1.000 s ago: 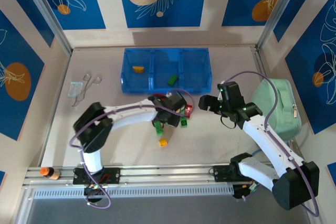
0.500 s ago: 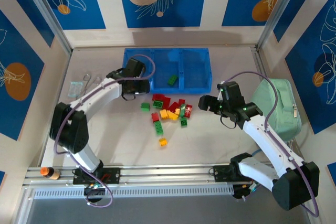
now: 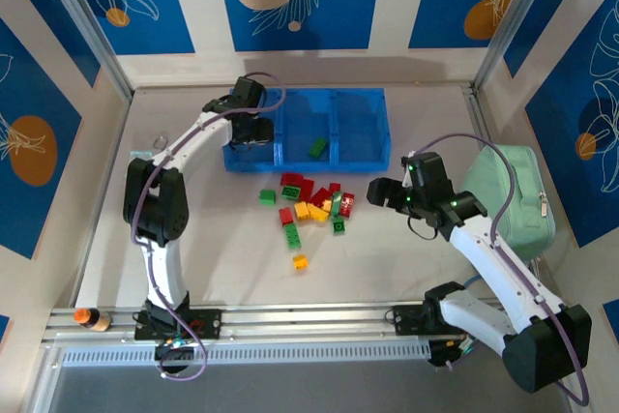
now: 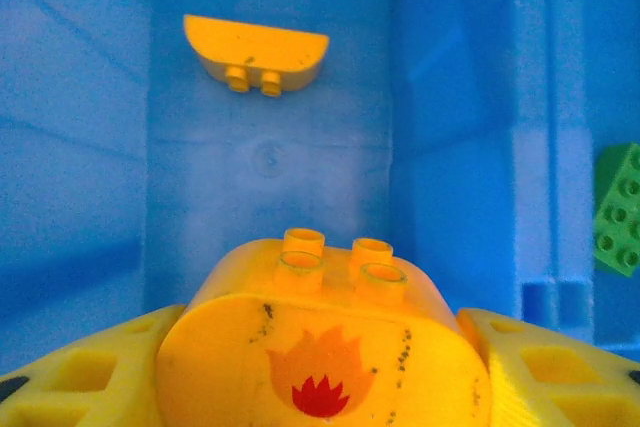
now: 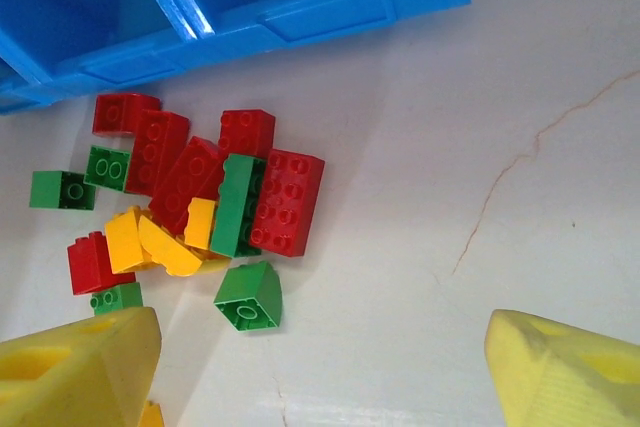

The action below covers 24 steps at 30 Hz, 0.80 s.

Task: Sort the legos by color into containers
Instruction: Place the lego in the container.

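Observation:
My left gripper (image 3: 253, 131) hangs over the left compartment of the blue tray (image 3: 307, 163), shut on a yellow-orange brick (image 4: 320, 347) with a flame print, held between its yellow fingers (image 4: 80, 382). Below it on that compartment's floor lies a curved yellow-orange brick (image 4: 257, 49). A green brick (image 3: 317, 147) rests in the middle compartment. The loose pile of red, green and yellow-orange legos (image 3: 309, 202) sits on the table in front of the tray. My right gripper (image 3: 382, 191) stands open just right of the pile, with a green brick (image 5: 250, 295) nearest to it and nothing between its fingers (image 5: 70, 367).
A mint-green zippered pouch (image 3: 513, 191) lies at the right edge of the table. Clear plastic bits (image 3: 150, 160) lie left of the tray. One yellow brick (image 3: 300, 261) sits apart, nearer the arms' bases.
The left arm swung from the pile up and left to the tray's left compartment, carrying the yellow-orange brick. The right arm has barely moved.

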Available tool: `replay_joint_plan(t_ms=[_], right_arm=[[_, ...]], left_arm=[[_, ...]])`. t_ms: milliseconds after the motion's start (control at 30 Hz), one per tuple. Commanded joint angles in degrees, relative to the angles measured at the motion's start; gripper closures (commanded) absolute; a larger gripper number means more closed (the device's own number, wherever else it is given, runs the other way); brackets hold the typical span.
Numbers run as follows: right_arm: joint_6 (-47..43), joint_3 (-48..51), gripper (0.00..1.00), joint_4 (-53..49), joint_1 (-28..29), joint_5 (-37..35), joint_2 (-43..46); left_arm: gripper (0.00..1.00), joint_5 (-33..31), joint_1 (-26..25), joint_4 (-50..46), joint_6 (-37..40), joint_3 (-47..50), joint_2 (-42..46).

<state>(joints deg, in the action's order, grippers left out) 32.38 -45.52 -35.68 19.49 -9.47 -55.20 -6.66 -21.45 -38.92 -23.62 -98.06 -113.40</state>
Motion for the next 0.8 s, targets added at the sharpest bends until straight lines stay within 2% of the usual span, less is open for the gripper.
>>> replay_joint_plan(t_ms=[0,67,200,467,567,767], right_arm=[[-1.35,-1.68,0.15,-1.85,0.29,0.48,1.23],[-1.62,-1.75,0.15,-1.68,0.44,1.41,1.09],[-2.06,-1.59,0.15,-1.10,1.23,2.42,0.76],[-3.41,-3.23,0.17,-1.52,6.96,-1.52,-0.12],[-4.52,-3.82,0.17,-1.09,9.87,-1.51,-1.47],[-6.53,-6.34,0.18,-0.88,16.47,-2.04,-7.10]], left_arm=[[0.35,-0.99,1.06,-3.83,1.47,-3.71,-1.55],[0.27,-0.37,1.06,-3.97,1.64,-4.40,-1.47],[0.22,0.33,0.97,-3.79,1.73,-4.29,0.84],[0.20,1.65,0.42,-2.63,2.51,-0.39,8.33],[0.20,2.04,-0.32,0.34,2.37,5.27,13.66],[0.21,5.42,-1.40,10.65,0.03,24.10,27.27]])
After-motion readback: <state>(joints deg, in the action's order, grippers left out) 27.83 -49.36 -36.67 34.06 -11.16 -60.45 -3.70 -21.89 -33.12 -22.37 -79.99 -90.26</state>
